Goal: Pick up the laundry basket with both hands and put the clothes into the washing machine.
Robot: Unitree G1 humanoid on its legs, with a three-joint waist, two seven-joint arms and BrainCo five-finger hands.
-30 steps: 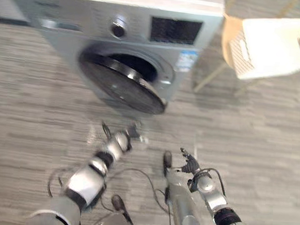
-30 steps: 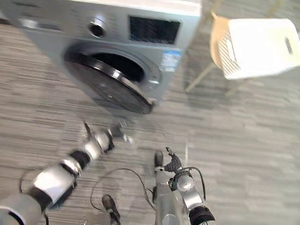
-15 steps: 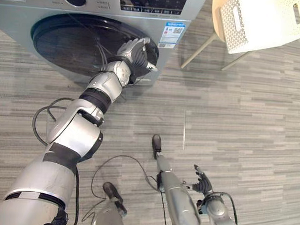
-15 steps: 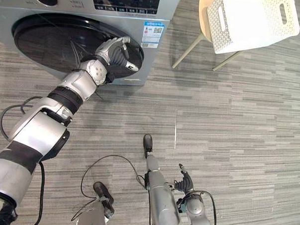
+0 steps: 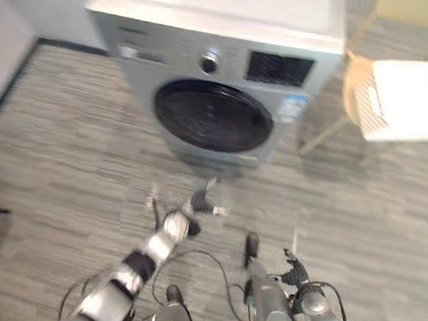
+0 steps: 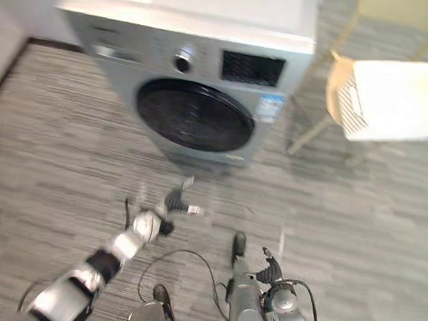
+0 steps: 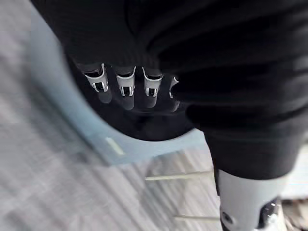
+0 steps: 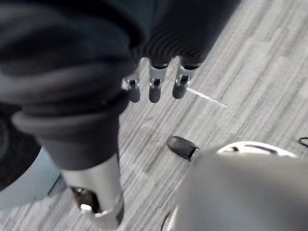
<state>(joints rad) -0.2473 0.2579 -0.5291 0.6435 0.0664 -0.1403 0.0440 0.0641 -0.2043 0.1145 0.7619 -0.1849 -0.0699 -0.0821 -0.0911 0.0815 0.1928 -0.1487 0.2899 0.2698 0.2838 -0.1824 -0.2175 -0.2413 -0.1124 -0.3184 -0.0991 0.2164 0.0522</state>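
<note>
While one silver front-loading washing machine (image 5: 225, 76), door closed, stands beside one white perforated plastic basket (image 5: 408, 98), I see my left hand (image 5: 200, 204) and right hand (image 5: 292, 269) loose-fingered, holding nothing, over grey plank floor (image 5: 72, 161) well short of it.

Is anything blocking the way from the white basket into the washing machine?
Yes: the round door of the washing machine looks shut over its opening. The basket sits on a chair beside it.

Bright overhead light, pale glare on the washing machine (image 5: 225, 61) top and white laundry basket (image 5: 408, 98), soft shadows
</note>
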